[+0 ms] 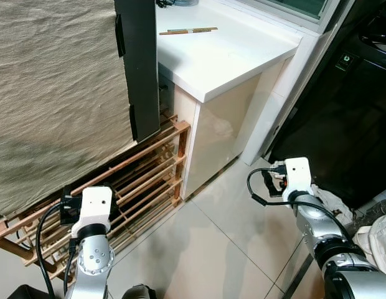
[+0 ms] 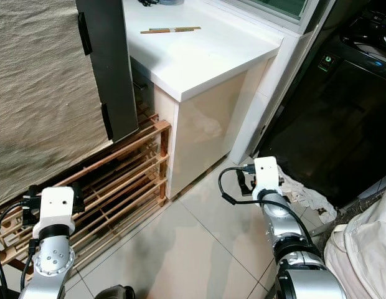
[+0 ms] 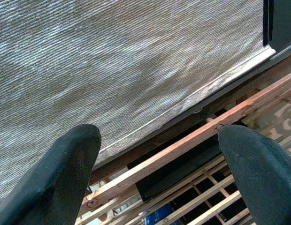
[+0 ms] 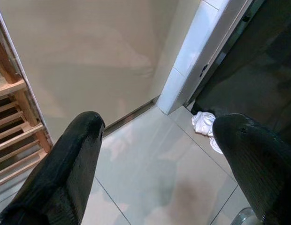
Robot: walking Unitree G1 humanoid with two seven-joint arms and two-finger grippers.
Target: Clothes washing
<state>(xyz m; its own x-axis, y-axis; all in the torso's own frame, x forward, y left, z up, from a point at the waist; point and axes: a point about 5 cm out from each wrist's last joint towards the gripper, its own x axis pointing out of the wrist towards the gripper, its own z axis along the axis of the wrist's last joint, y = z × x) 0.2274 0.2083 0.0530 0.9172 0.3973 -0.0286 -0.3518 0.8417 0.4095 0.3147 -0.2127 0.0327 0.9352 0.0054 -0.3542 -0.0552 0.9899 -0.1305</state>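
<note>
A black washing machine (image 2: 330, 112) stands at the right, with a small green light on its top panel. A crumpled white cloth (image 2: 302, 190) lies on the floor at its foot, also seen as the white cloth (image 4: 204, 123) in the right wrist view. A beige pile of clothes (image 2: 361, 249) sits at the lower right. My right gripper (image 4: 160, 123) is open and empty above the tiles, short of the cloth. My left gripper (image 3: 159, 136) is open and empty, facing the wooden rack (image 3: 183, 150). Both wrists, left (image 1: 93, 212) and right (image 1: 297, 177), are held low in front of me.
A white counter (image 1: 224, 56) with a thin stick (image 1: 188, 30) on it stands ahead. A beige fabric sheet (image 1: 56, 93) hangs over a black panel (image 1: 140, 68) at the left. The slatted wooden rack (image 1: 143, 180) sits below them. Pale floor tiles (image 1: 230, 230) lie between my arms.
</note>
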